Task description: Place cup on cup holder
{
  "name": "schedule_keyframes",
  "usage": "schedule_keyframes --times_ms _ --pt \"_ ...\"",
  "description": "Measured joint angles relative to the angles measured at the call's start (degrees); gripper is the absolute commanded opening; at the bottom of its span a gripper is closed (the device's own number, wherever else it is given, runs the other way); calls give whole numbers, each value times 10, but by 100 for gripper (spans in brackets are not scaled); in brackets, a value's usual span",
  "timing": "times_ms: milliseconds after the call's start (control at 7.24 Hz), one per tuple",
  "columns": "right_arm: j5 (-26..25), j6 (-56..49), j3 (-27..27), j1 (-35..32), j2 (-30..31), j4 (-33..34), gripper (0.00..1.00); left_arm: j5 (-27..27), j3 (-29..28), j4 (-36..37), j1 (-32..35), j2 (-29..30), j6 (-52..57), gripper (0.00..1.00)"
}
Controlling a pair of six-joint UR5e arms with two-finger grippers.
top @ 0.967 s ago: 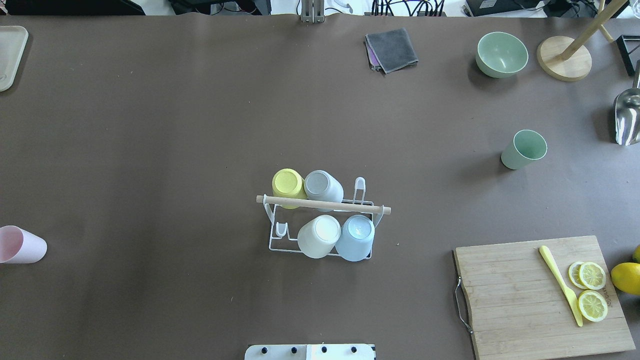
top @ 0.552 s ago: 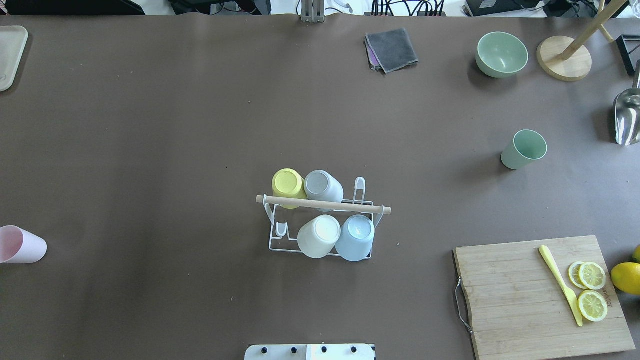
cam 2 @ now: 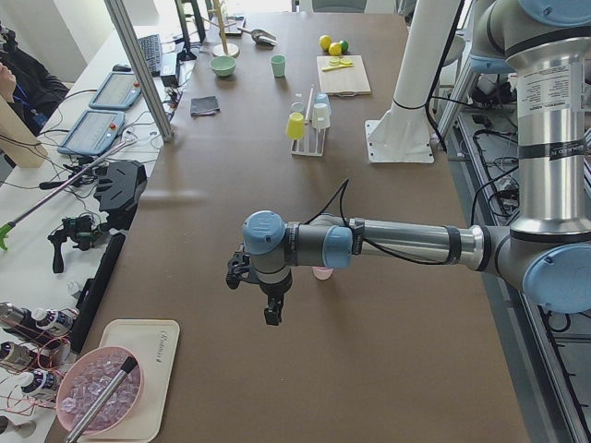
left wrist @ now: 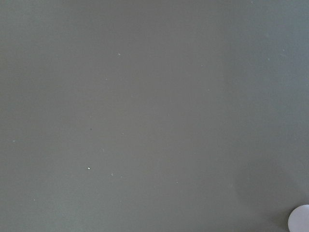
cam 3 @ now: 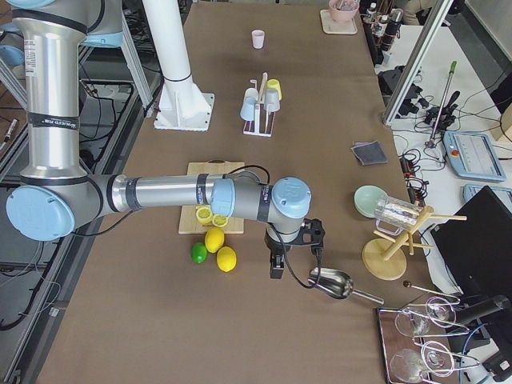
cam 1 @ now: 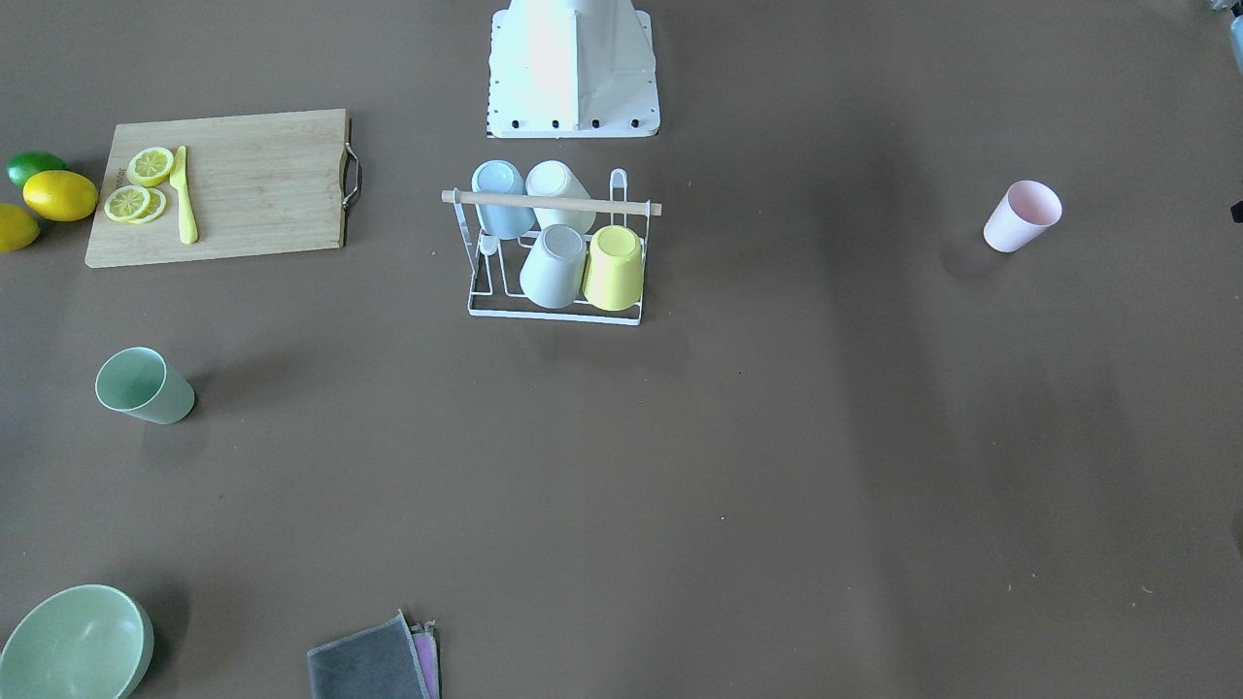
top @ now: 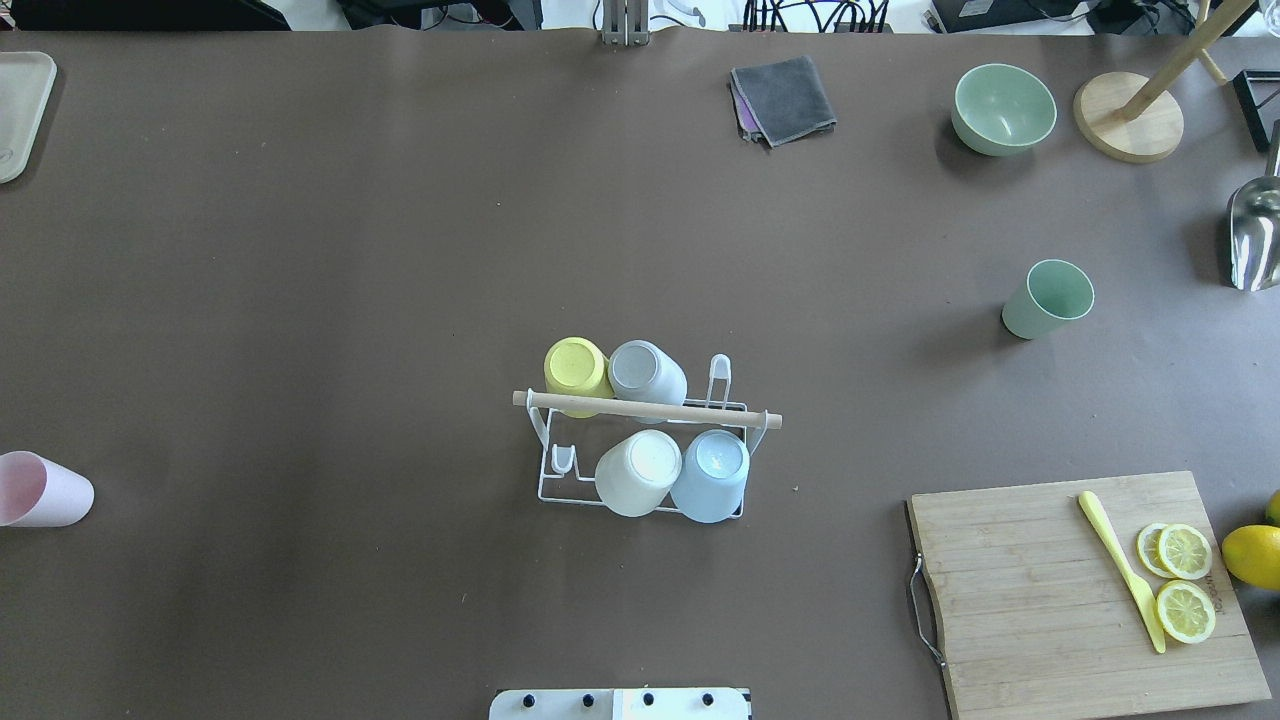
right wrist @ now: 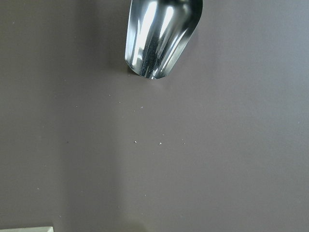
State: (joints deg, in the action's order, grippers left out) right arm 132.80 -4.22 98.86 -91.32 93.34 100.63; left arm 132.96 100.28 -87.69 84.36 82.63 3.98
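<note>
The white wire cup holder with its wooden rod stands mid-table, also seen in the front-facing view. Several cups sit upside down on it: yellow, grey, white and blue. Two prongs are bare. A pink cup stands at the table's left edge and a green cup at the right. My left gripper shows only in the exterior left view, hanging beside the pink cup; I cannot tell whether it is open or shut. My right gripper hangs near a metal scoop, state likewise unclear.
A wooden cutting board with lemon slices and a yellow knife lies front right, with lemons beside it. A green bowl, a grey cloth and a wooden stand sit along the far edge. A tray is far left.
</note>
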Motion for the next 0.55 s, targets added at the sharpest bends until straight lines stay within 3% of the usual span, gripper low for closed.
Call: schedule_keyframes --times_ms 552 --pt "0 0 -3 0 0 0 100 -45 8 1 -60 -2 4 99"
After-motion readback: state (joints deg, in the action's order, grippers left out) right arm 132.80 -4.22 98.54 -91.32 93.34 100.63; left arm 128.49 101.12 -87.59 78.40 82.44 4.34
